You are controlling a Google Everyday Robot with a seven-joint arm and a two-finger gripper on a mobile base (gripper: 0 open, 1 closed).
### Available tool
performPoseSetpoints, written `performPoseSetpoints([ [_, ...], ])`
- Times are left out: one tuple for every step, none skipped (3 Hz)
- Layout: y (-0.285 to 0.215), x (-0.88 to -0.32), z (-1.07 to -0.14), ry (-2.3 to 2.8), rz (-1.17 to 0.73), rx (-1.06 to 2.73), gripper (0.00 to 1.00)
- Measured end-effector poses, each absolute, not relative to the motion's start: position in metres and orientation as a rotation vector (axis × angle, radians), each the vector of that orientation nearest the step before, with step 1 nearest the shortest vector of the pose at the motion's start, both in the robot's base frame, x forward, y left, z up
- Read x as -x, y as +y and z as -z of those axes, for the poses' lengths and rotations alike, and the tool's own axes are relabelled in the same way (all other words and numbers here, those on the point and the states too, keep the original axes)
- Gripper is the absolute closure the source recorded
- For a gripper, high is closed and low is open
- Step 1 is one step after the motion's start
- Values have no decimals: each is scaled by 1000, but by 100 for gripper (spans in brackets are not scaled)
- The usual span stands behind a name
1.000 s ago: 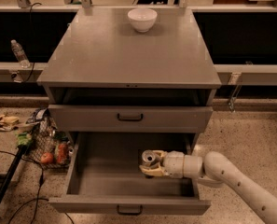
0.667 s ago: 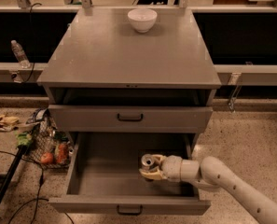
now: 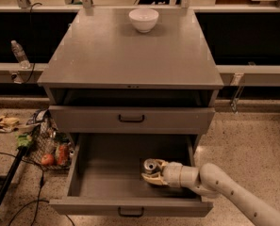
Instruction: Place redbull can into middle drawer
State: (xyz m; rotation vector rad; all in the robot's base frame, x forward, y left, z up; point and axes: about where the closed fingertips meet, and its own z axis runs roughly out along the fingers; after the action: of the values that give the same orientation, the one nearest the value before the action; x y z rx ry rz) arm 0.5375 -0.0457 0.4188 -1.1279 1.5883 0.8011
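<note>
Item: redbull can (image 3: pixel 150 165). It is upright, silver top upward, inside the open middle drawer (image 3: pixel 106 171), at the right of the drawer's floor and nearer its front wall than its back. Whether its base is touching the floor cannot be told.

Hand: gripper (image 3: pixel 152 171). It is opening around the can, with one finger on either side of the body. It is carried by an arm (image 3: pixel 224 189) that enters over the drawer's right front corner.

Step in hand: the placing itself. The can is judged to be low in the drawer and now let go.

Next move, as judged: the fingers are to be drawn clear without tipping the slim can, and the arm is to be lifted out over the front wall.

Other entries, relative to the middle drawer:
- Upper drawer (image 3: pixel 92 119): directly above, closed.
- Cabinet top (image 3: pixel 125 55): above that.
- White bowl (image 3: pixel 144 19): on the cabinet top, toward the back.
- Water bottle (image 3: pixel 20 53): far up and to the left.
- Wire basket (image 3: pixel 47 147): just beside the drawer's left wall.

Change from a second ago: can and gripper are found slightly lower and closer to the drawer's front. The drawer, bowl and bottle are unchanged.
</note>
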Motion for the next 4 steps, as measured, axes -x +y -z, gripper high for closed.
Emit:
performPoseSetpoints([
  [-46,-541,-411,1590,-781,1137,1],
  [-61,-541,-420,1603,-754,1149,13],
  [-93,-536,-447,1637,-696,1141,19],
  [-142,-525,-486,1665,-655,1149,24],
])
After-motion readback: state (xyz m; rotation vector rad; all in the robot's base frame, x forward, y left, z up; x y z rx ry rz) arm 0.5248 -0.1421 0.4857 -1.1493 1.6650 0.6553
